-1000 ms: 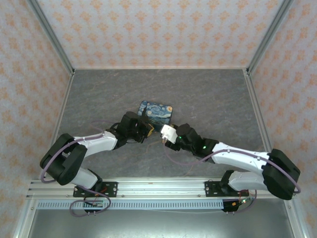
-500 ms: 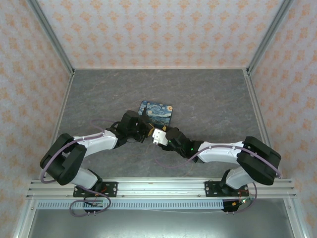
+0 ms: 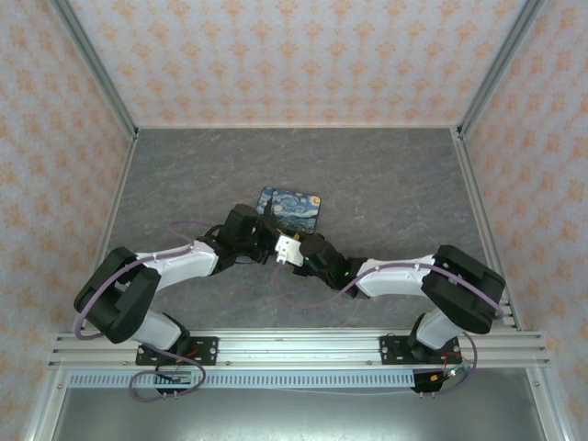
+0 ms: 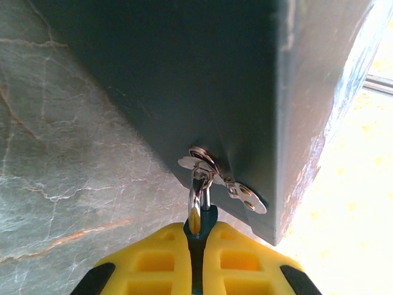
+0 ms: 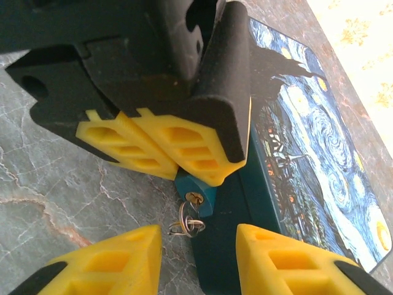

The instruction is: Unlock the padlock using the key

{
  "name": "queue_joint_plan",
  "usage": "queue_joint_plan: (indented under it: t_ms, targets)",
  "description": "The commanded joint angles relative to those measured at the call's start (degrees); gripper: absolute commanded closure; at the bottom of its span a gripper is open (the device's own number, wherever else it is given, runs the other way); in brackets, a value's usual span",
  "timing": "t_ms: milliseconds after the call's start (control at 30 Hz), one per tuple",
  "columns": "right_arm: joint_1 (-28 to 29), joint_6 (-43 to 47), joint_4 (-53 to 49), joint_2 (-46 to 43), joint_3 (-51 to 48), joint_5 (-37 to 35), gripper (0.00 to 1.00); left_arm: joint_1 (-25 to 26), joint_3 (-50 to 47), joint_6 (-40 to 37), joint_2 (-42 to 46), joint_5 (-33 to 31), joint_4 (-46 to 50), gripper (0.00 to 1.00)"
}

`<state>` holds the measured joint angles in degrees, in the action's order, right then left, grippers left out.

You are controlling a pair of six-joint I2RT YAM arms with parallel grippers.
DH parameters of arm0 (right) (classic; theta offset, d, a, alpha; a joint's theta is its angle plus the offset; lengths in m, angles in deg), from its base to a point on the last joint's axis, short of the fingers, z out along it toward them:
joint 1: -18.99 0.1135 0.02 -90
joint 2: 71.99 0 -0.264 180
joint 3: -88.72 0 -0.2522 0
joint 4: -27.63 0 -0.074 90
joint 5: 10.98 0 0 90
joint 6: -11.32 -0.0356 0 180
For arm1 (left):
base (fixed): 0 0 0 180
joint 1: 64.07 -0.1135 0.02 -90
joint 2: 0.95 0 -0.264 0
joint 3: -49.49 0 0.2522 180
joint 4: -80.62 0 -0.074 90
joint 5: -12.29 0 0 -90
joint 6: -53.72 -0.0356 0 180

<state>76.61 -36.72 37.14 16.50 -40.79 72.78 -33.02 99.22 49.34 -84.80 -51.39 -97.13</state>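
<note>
Nearer the box (image 5: 307,160) than a second ago, the right gripper (image 5: 196,261) straddles the key (image 5: 188,221) with spread jaws, while the left gripper (image 5: 184,174) pinches the padlock (image 5: 195,192) steady at the box's corner.

bright even light overhead; up close the box (image 4: 184,74) sits in dim shadow, background overexposed.

**Grippers Nose to Nose at Centre Frame**

In the top view both arms reached inward, the left arm (image 3: 175,265) from lower left and the right arm (image 3: 404,274) from lower right. The left gripper (image 3: 272,245) had its yellow fingers pinched tight on the padlock (image 5: 195,192). The right gripper (image 5: 199,239) faced it, fingers parted.
</note>
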Motion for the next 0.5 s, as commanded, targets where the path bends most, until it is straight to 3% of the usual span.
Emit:
queue_joint_plan:
  t_ms: [0,300,467]
  targets:
    - [0.33,-0.84,1.87,1.52,2.01,-0.96,0.69,0.22,1.95,-0.37,1.41,0.39,0.01,1.0]
    - [0.33,-2.18,2.2,2.87,2.29,-1.93,0.87,0.18,1.83,-0.29,1.41,0.48,-0.01,1.0]
    - [0.38,-2.91,2.74,3.47,2.47,-2.63,0.93,0.25,1.89,-0.19,1.29,0.66,-0.18,1.0]
